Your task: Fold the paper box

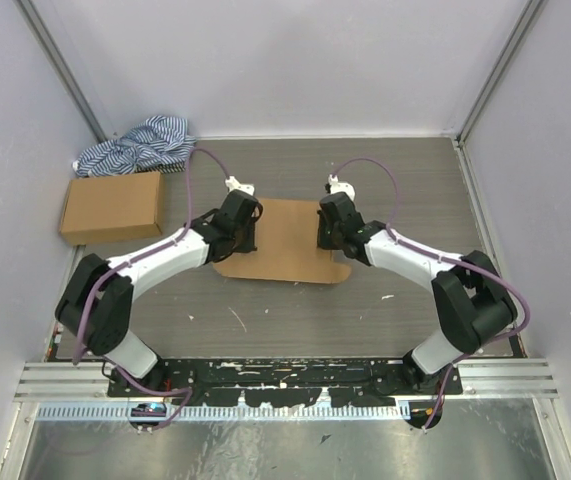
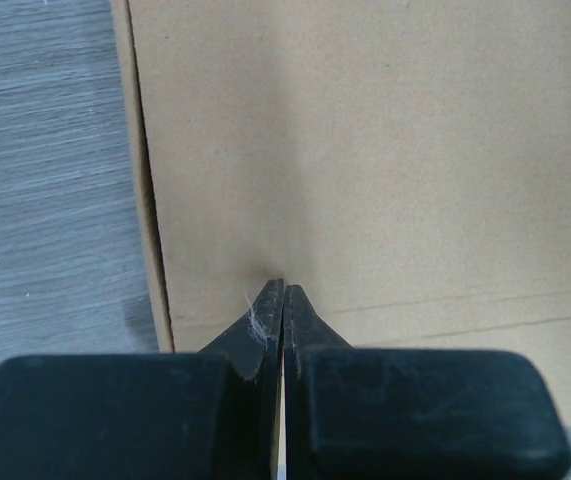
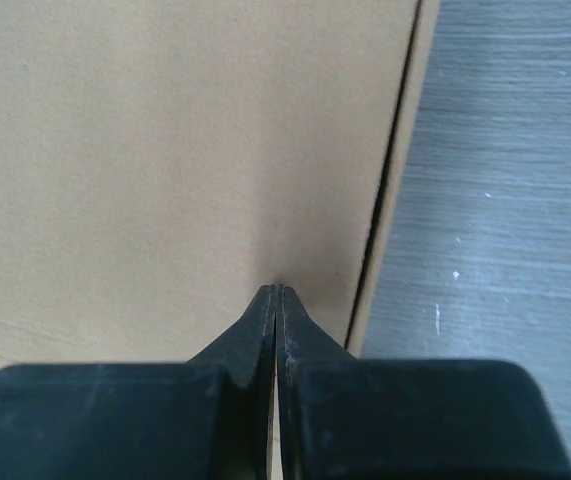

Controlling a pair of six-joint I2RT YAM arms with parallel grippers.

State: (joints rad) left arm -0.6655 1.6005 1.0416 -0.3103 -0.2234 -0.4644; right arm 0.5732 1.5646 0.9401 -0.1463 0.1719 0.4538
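Brown cardboard, the paper box [image 1: 283,240] lies flat in the middle of the table [image 1: 295,310], between the two arms. The left gripper [image 2: 282,292] has its jaws together, holding nothing, with its tip down near the box's left edge. The right gripper [image 3: 278,290] is likewise closed and empty, near the right edge. Pressing with such narrow tips could dent the board or make it skid, and uneven pressure could twist a flap off its crease.
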